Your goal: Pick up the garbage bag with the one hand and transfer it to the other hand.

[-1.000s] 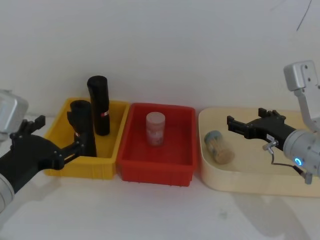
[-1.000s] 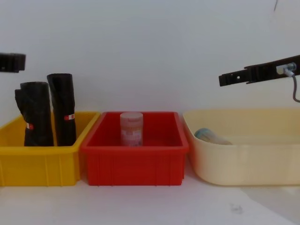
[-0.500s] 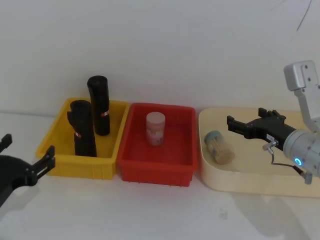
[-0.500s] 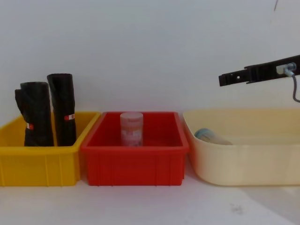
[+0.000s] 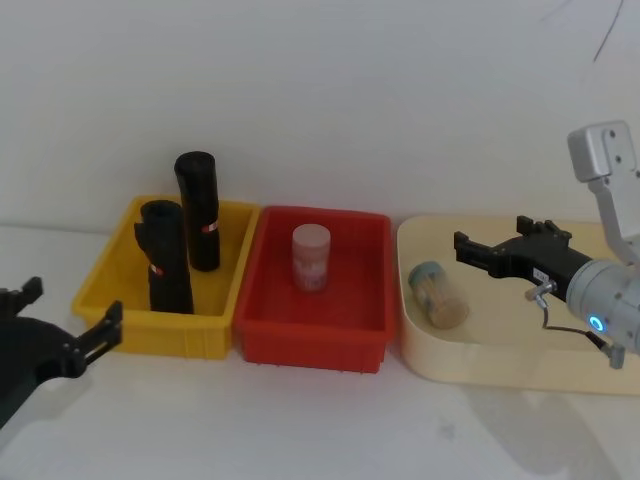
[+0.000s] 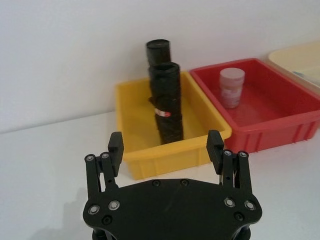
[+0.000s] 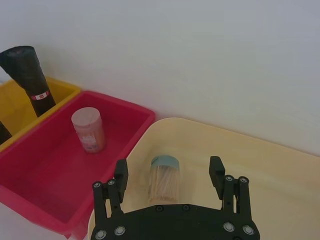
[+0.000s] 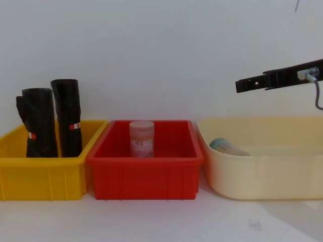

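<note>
Containers stand three abreast on the white table (image 5: 300,420): a cream tub (image 5: 500,375) on the right, a red bin (image 5: 310,350) in the middle, a yellow bin (image 5: 160,335) on the left. The right gripper (image 7: 168,169) hangs above the cream tub, pointing toward the red bin, its fingers spread and holding nothing. The left gripper (image 6: 165,141) sits low over the table just in front of the yellow bin, apart from it. Its fingers are also spread wide and empty, and the garbage bag (image 6: 167,107) lies centred between them in the left wrist view.

No grasp has been made yet, so reaching for the bag looks like the step in hand. To do it well, the left gripper probably needs to rise over the bin's front wall and close on the bag's upper half, above the label. It should keep off the taller roll (image 5: 198,208) just behind; whether the two rolls touch I cannot tell. A hold near one end would leave free length for the right gripper at the handover.

The garbage bag stands upright in the near part of the yellow bin. It is a short, thick black roll of crinkled plastic, with a small red label band (image 5: 155,269) partway up and a loose flap jutting from one side.
</note>
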`<action>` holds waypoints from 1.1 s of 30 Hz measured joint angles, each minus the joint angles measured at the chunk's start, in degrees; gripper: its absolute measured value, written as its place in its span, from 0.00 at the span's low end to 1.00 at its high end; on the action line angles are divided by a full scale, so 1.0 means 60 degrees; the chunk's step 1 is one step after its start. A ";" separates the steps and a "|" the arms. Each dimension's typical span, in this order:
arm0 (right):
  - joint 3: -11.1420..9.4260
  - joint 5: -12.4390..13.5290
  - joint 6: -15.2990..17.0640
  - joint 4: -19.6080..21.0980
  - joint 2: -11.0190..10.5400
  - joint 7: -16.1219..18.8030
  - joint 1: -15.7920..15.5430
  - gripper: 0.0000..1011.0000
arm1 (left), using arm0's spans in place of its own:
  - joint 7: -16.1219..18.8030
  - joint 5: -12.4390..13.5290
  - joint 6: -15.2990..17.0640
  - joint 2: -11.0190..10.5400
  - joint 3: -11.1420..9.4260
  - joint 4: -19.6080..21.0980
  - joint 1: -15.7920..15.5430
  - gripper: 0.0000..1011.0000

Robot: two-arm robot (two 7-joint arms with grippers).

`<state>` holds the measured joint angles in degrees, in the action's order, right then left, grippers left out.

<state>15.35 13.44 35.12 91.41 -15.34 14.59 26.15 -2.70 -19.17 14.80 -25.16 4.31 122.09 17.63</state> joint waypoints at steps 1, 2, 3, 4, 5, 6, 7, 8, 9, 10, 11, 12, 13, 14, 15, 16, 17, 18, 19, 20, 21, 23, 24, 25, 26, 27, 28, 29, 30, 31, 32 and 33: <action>-0.0001 0.0001 0.0000 0.0000 0.0000 0.0000 -0.0001 0.99 | -0.0053 -0.0018 0.0039 -0.0021 -0.0036 -0.0038 -0.0070 0.99; 0.0000 0.0000 0.0000 0.0000 0.0000 0.0001 0.0000 0.99 | -0.0163 -0.0056 0.0141 -0.0072 -0.0135 -0.0134 -0.0261 0.99; 0.0000 0.0000 0.0001 0.0000 0.0000 0.0000 -0.0001 0.99 | -0.0218 -0.0068 0.0175 -0.0094 -0.0182 -0.0180 -0.0353 0.99; 0.0000 0.0000 0.0000 0.0000 0.0000 0.0001 -0.0001 0.99 | -0.0272 -0.0081 0.0221 -0.0117 -0.0237 -0.0232 -0.0454 0.99; 0.0000 0.0001 0.0001 0.0000 0.0000 0.0001 -0.0001 0.99 | -0.0345 -0.0099 0.0291 -0.0136 -0.0293 -0.0286 -0.0555 0.99; 0.0000 0.0000 0.0000 0.0000 0.0000 0.0000 0.0000 0.99 | -0.0453 -0.0119 0.0408 -0.0177 -0.0439 -0.0416 -0.0808 0.99; 0.0000 0.0001 0.0000 0.0000 0.0000 0.0000 0.0000 0.99 | -0.0522 -0.0132 0.0494 -0.0191 -0.0500 -0.0469 -0.0918 0.99; 0.0000 0.0001 0.0000 0.0000 0.0000 0.0001 0.0000 0.99 | -0.0629 -0.0146 0.0617 -0.0218 -0.0650 -0.0612 -0.1192 0.99; 0.0000 0.0000 0.0000 0.0000 0.0000 0.0000 0.0000 0.99 | -0.0629 -0.0146 0.0617 -0.0218 -0.0650 -0.0612 -0.1192 0.99; 0.0000 0.0001 0.0000 0.0000 0.0000 0.0000 -0.0001 0.99 | -0.0722 -0.0154 0.0735 -0.0231 -0.0756 -0.0711 -0.1426 0.99; 0.0000 0.0000 0.0001 0.0000 0.0000 0.0001 0.0000 0.99 | -0.0764 -0.0157 0.0795 -0.0241 -0.0843 -0.0792 -0.1536 0.99; 0.0000 0.0001 0.0001 0.0000 0.0000 0.0001 0.0000 0.99 | -0.0848 -0.0162 0.0904 -0.0250 -0.0953 -0.0903 -0.1741 0.99; 0.0000 0.0001 0.0000 0.0000 0.0000 0.0001 0.0000 0.99 | -0.0899 -0.0163 0.0973 -0.0254 -0.1022 -0.0979 -0.1871 0.99; -0.0001 0.0000 0.0001 0.0000 0.0000 0.0000 0.0000 0.99 | -0.0935 -0.0164 0.1018 -0.0257 -0.1071 -0.1036 -0.1964 0.99; -0.0001 0.0000 0.0001 0.0000 0.0000 0.0000 0.0000 0.99 | -0.1017 -0.0164 0.1120 -0.0262 -0.1174 -0.1143 -0.2154 0.99; 0.0000 0.0001 0.0000 0.0000 0.0000 0.0000 -0.0001 0.99 | -0.1049 -0.0165 0.1161 -0.0263 -0.1221 -0.1194 -0.2241 0.99; 0.0000 0.0001 0.0000 0.0000 0.0000 0.0000 0.0000 0.99 | -0.1078 -0.0164 0.1201 -0.0264 -0.1280 -0.1263 -0.2356 0.99; 0.0000 0.0001 0.0000 0.0000 0.0000 0.0000 -0.0001 0.99 | -0.1149 -0.0163 0.1281 -0.0264 -0.1364 -0.1368 -0.2518 0.99; 0.0000 0.0000 0.0000 0.0000 0.0000 0.0001 -0.0001 0.99 | -0.1149 -0.0163 0.1281 -0.0264 -0.1364 -0.1368 -0.2518 0.99; 0.0000 0.0001 0.0000 0.0000 0.0000 0.0000 -0.0001 0.99 | -0.1208 -0.0161 0.1340 -0.0264 -0.1438 -0.1465 -0.2668 0.99; -0.0001 0.0000 0.0000 0.0000 0.0000 0.0000 0.0000 0.99 | -0.1258 -0.0154 0.1389 -0.0259 -0.1517 -0.1561 -0.2824 0.99; -0.0001 0.0001 0.0000 0.0000 0.0000 0.0001 0.0000 0.99 | -0.1315 -0.0147 0.1434 -0.0254 -0.1580 -0.1638 -0.2942 0.99; -0.0001 0.0000 0.0000 0.0000 0.0000 0.0001 0.0000 0.99 | -0.1327 -0.0143 0.1443 -0.0251 -0.1605 -0.1675 -0.2995 0.99; 0.0000 0.0000 0.0000 0.0000 0.0000 0.0001 -0.0001 0.99 | -0.1372 -0.0131 0.1475 -0.0245 -0.1649 -0.1744 -0.3093 0.99; 0.0000 0.0000 0.0000 -0.0001 0.0000 0.0000 -0.0001 0.99 | -0.1389 -0.0124 0.1488 -0.0240 -0.1671 -0.1782 -0.3148 0.99; 0.0000 0.0000 0.0000 -0.0001 0.0000 0.0000 -0.0001 0.99 | -0.1400 -0.0119 0.1497 -0.0236 -0.1684 -0.1809 -0.3185 0.99; 0.0000 0.0001 0.0000 0.0000 0.0000 0.0001 -0.0001 0.99 | -0.1417 -0.0114 0.1505 -0.0231 -0.1694 -0.1836 -0.3222 0.99; -0.0001 0.0001 0.0000 0.0000 0.0000 0.0001 -0.0001 0.99 | -0.1438 -0.0108 0.1515 -0.0221 -0.1705 -0.1888 -0.3286 0.99; -0.0001 0.0001 0.0000 0.0000 0.0000 0.0001 -0.0001 0.99 | -0.1449 -0.0106 0.1522 -0.0216 -0.1705 -0.1907 -0.3306 0.99; 0.0000 0.0000 0.0000 0.0000 0.0000 0.0001 -0.0001 0.99 | -0.1459 -0.0104 0.1526 -0.0206 -0.1703 -0.1943 -0.3340 0.99; -0.0001 0.0000 0.0000 0.0000 -0.0001 0.0000 -0.0001 0.99 | -0.1461 -0.0103 0.1526 -0.0198 -0.1696 -0.1958 -0.3352 0.99; -0.0001 0.0000 0.0000 0.0000 -0.0001 0.0000 -0.0001 0.99 | -0.1462 -0.0102 0.1527 -0.0187 -0.1682 -0.1976 -0.3362 0.99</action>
<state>15.35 13.44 35.12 91.41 -15.35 14.59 26.14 -11.47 -19.77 23.96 -26.28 -5.78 110.24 -2.55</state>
